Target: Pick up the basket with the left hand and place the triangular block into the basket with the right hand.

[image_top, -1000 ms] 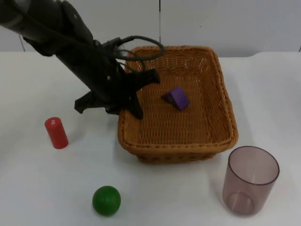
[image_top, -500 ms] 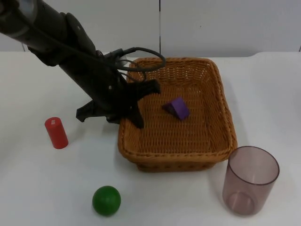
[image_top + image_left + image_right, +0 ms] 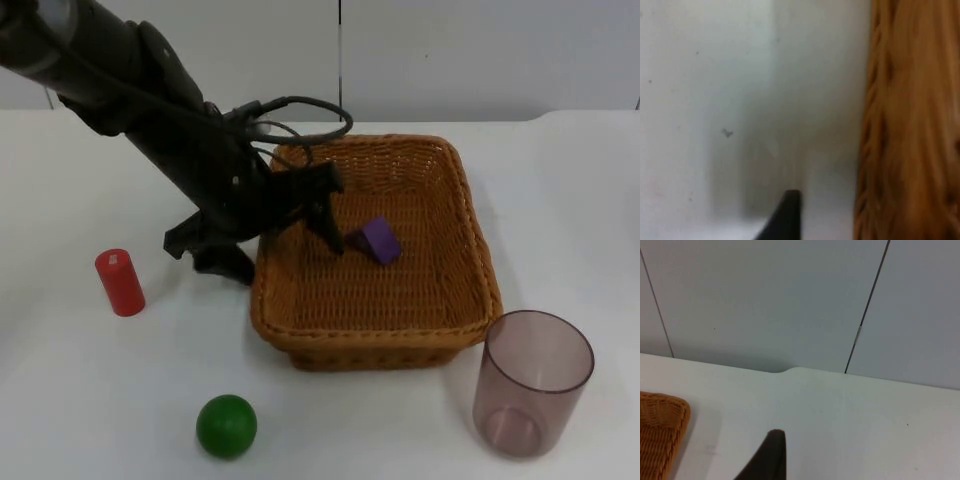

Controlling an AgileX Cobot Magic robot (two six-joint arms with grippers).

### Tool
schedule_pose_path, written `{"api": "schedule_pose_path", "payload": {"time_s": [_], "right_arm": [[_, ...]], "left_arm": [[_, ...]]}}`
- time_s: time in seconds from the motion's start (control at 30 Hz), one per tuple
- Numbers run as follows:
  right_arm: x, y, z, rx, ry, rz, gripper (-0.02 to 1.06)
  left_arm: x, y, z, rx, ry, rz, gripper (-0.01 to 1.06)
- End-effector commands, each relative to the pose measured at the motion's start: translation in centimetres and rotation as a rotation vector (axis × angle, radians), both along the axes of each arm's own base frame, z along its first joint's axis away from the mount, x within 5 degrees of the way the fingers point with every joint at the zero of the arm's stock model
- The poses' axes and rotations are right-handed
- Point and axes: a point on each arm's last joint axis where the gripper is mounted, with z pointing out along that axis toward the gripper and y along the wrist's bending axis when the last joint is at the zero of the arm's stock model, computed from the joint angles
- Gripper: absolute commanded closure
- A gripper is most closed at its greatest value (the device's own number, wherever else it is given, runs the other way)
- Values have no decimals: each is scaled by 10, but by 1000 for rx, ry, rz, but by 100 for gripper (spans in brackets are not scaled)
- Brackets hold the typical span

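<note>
Nearest the camera in the top view, a green ball (image 3: 226, 425) rests on the white desk (image 3: 90, 400). To its right, well apart, stands an upright translucent brown cup (image 3: 532, 382), just beside the near right corner of the basket. A red cylinder (image 3: 119, 282) stands upright further back on the left, near the left arm's lower finger but apart from it.

The wicker basket (image 3: 470, 290) sits flat on the desk at centre. Inside it lies the purple triangular block (image 3: 376, 240), on the basket floor, slightly toward the far side of the middle.

The left end effector (image 3: 283, 242) straddles the basket's left wall. Its fingers are spread: one black finger reaches inside the basket, its tip just beside the triangular block, and the other stands outside the wall over the desk. The fingers do not press on the rim, so the left end effector is open and grips nothing. The left wrist view agrees: the woven basket wall (image 3: 905, 125) runs alongside bare desk (image 3: 715, 100), with a black fingertip over the desk, clear of the wicker.

The right arm waits. Its wrist view looks across the desk (image 3: 855, 415) to the grey partition wall (image 3: 765, 300), with a corner of the basket (image 3: 660, 435) at the edge. Whether the right end effector is open or closed cannot be told.
</note>
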Motion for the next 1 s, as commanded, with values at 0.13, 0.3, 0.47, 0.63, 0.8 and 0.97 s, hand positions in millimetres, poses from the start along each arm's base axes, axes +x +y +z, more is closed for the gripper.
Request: {"api": "schedule_pose_path", "payload": {"time_s": [0.13, 0.3, 0.47, 0.63, 0.8, 0.97], "right_arm": [[-2, 0, 1, -9, -1, 5, 0], [-2, 0, 1, -7, -1, 5, 0], [-2, 0, 1, -7, -1, 5, 0], [-2, 0, 1, -7, -1, 5, 0], [-3, 1, -1, 0, 23, 7, 0], [-4, 1, -1, 2, 20, 8, 0]], "left_arm": [[0, 0, 32, -4, -61, -16, 0], [-8, 9, 64, 83, -79, -47, 0], [-18, 27, 102, 248, -137, -79, 0], [-31, 43, 163, 346, -317, -72, 0], [-61, 53, 236, 371, -675, -24, 0], [-93, 70, 278, 413, -837, -25, 0]]}}
